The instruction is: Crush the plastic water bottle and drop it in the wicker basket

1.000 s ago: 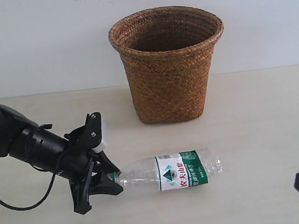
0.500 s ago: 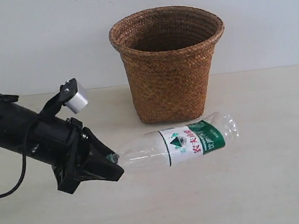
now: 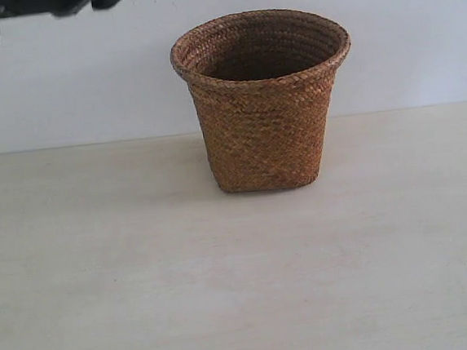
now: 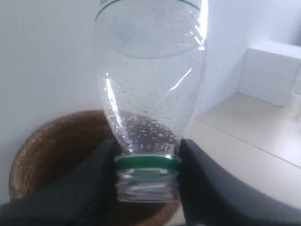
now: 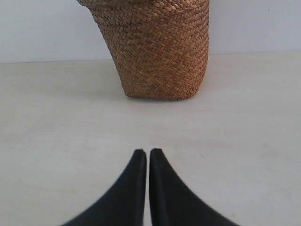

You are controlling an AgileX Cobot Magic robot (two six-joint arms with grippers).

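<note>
Left gripper clamps the small clear plastic water bottle at its neck, one black finger on each side of the green neck ring. The threaded mouth points toward the camera. Droplets speckle the inside of the bottle wall, and the body looks round and undented where it shows. The bottle shows only in the left wrist view.

Behind the held bottle in that view is the rim of the brown woven wicker basket, dark inside. The basket stands upright on the pale beige tabletop against a white wall.

In the exterior view the left arm is only a dark sliver at the top-left edge.

Right gripper sits high over the table, well apart from the basket and pointing at its base. Its two black fingertips are pressed together with nothing between them.
</note>
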